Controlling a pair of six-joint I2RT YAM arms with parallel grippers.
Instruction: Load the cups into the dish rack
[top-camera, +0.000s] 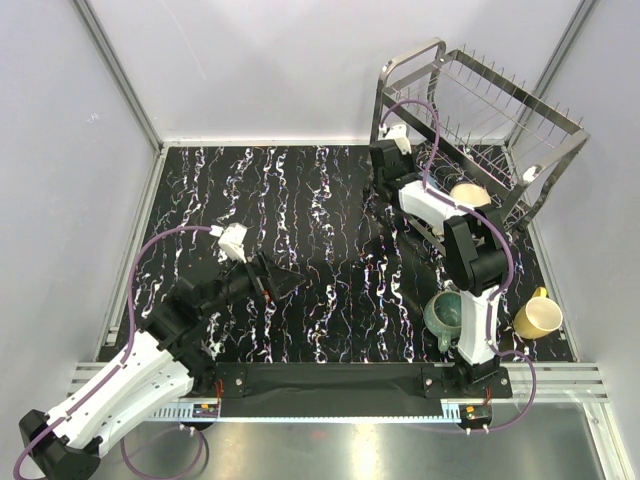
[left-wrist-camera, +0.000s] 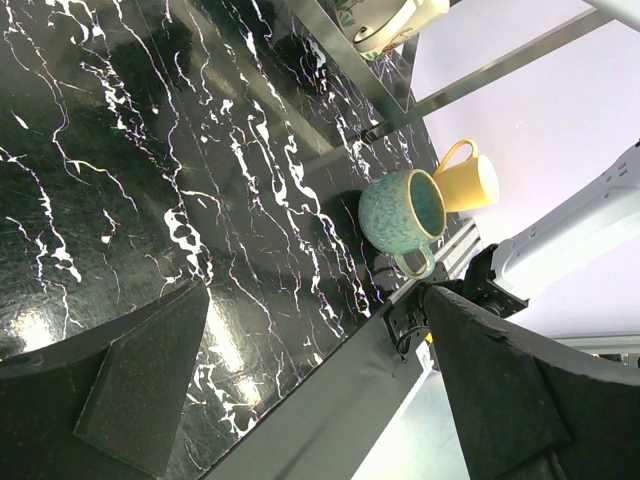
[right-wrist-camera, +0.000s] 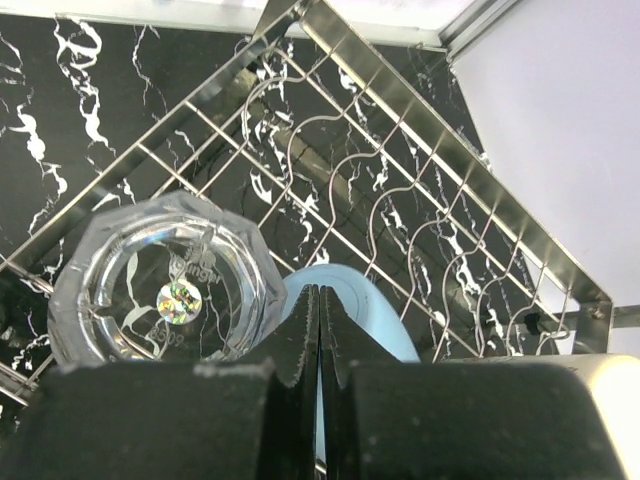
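Teal mug (left-wrist-camera: 402, 212) and yellow mug (left-wrist-camera: 470, 185) sit together on the table (top-camera: 300, 200) by the right arm's base, straight ahead of the left fingers (left-wrist-camera: 150, 380), which gape wide and empty. The right fingers (right-wrist-camera: 290, 340) are pressed shut on nothing, far off over the dish rack (top-camera: 545, 150).

The pincer (right-wrist-camera: 320, 295) has its two dark fingers pressed flat together, with nothing between them. Just beyond the tips, a light-blue cup (right-wrist-camera: 365, 320) sits in the wire rack (right-wrist-camera: 450, 145). A clear tumbler (right-wrist-camera: 165, 290) stands just beside the cup, its base facing up. Black, white-veined surface (right-wrist-camera: 60, 120) shows through the wires.
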